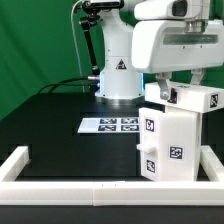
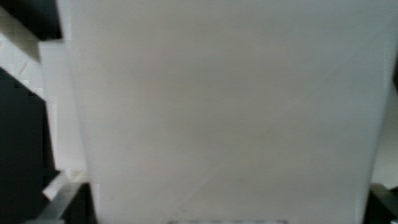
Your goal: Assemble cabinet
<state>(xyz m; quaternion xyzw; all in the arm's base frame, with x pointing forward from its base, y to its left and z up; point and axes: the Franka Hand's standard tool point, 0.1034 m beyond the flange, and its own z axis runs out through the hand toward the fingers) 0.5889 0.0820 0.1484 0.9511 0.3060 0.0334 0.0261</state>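
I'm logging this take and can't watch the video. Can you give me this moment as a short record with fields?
scene: black table edged by a white rail, green backdrop
cabinet: white tagged cabinet standing upright at the exterior view's right, near the front rail
arm: white arm directly above the cabinet
claw: showing below the arm's head in the exterior view; open or shut cannot be told
wrist view: filled by a plain white panel
marker board: marker board flat on the table, apart from the cabinet
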